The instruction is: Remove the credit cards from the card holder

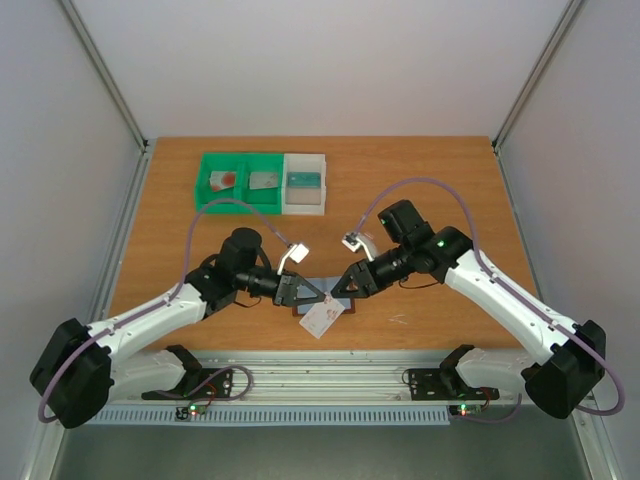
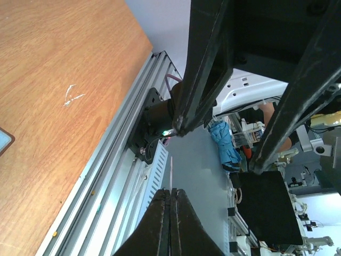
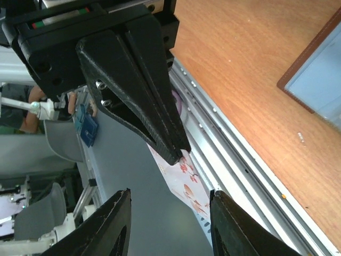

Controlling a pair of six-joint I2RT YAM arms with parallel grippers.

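Left gripper [image 2: 170, 193] is clamped on 1 card [image 3: 189, 189], probably light, stiff, slick; pinch its flat faces. Right gripper [image 3: 169, 194], just beside it, stands half open, empty.

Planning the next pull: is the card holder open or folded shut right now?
Open. The card holder lies spread on the table, its blue-grey lining facing up inside the brown rim, not folded over.

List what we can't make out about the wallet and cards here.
- card holder: right wrist view, cut by frame edge; top view, left gripper and right gripper mostly cover it, so cards inside unseen.
- card print: right wrist view, left gripper hides its top.
- green bin contents: top view, too small.
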